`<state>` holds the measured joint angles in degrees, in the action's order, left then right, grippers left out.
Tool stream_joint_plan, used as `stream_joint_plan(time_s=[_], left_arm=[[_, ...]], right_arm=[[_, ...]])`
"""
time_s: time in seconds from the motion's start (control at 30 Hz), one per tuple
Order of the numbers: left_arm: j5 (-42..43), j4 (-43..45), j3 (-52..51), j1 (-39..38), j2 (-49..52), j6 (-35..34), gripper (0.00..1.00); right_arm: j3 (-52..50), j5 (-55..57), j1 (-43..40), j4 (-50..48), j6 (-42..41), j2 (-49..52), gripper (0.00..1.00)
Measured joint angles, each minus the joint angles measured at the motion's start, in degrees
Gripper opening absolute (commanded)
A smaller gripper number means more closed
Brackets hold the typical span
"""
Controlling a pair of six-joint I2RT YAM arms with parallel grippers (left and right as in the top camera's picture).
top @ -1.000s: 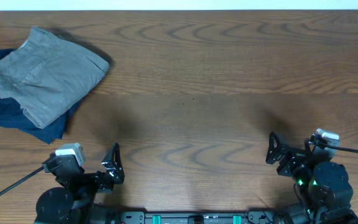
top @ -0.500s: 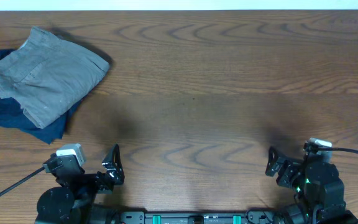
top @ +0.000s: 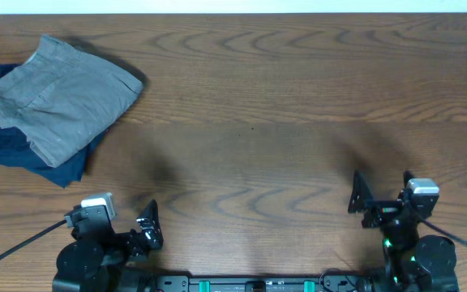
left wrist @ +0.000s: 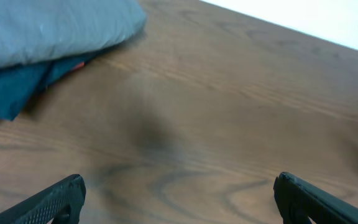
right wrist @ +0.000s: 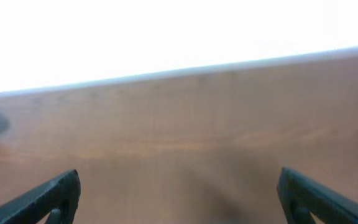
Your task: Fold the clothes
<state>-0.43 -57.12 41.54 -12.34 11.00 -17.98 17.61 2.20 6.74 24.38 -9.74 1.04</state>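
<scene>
Hanging open and empty by the near edge, the left gripper point(left wrist: 178, 194) and right gripper point(right wrist: 179, 193) look finished: the grey shorts point(top: 59, 97) lie, seemingly folded, atop the navy garment point(top: 6, 152) at far left, needing at most a smoothing reach.

Overhead straight down, wrist views low, forward-facing, left sharing clothes point(left wrist: 42, 28)
</scene>
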Motion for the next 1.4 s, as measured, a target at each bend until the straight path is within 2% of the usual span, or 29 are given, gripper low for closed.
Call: stream_joint_plan(time_s=[0.17,0.27,0.4,1.4], left_arm=[[0.0,-1.8,-0.1,0.0,0.0,0.0,0.98],[0.0,-2.9,-0.1,-0.1,0.0,0.0,0.98],[0.0,-3.2,-0.1,-0.1,0.0,0.0,0.98],[0.0,-3.9,-0.1,0.2,0.0,0.1,0.98]], right_arm=[[-9.9,-1.9,-1.6,-17.4,4.8,-0.3,0.99],[-15.3,-2.5,-1.7,-23.6,7.3,-0.5,0.99],[-17.2,-3.9,-1.7,-20.5,8.6,-0.2,0.99],[-17.2,-5.2,-1.7,-20.6,9.6,-0.3,0.99]])
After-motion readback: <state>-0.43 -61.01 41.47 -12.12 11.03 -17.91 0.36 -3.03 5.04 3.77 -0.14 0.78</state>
